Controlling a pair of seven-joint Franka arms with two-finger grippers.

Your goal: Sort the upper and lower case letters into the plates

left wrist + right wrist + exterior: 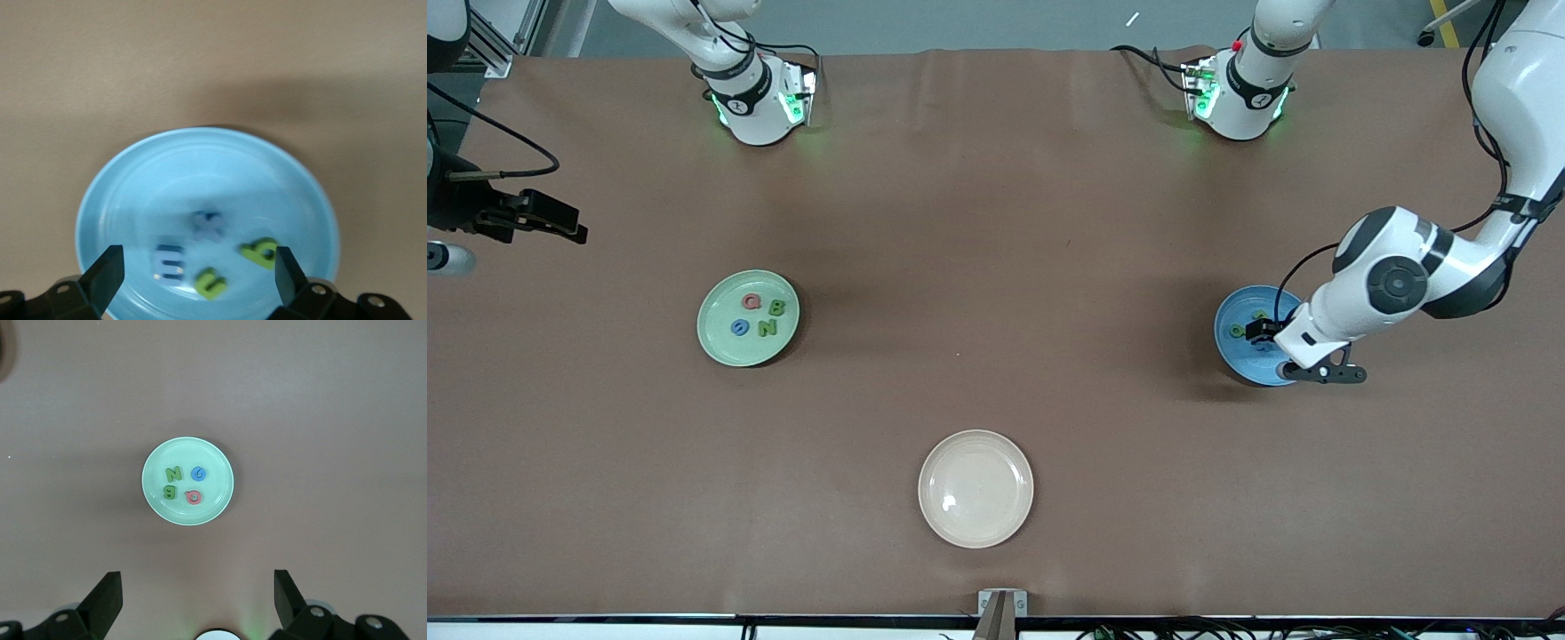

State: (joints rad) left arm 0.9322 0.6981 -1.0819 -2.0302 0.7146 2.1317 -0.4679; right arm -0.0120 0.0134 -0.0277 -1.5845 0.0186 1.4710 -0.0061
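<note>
Capitals in green plate [716,348], lowercase in blue plate [1232,351], both grippers' jaws released.

Brown table [996,222] carries light green plate [716,342], blue plate [1232,351], cream plate [975,488]

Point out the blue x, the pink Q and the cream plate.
blue x [207,225]: left wrist view, where its strokes cross.
pink Q [193,497]: right wrist view, on its ring.
cream plate [975,488]: front view, bare middle.
</note>
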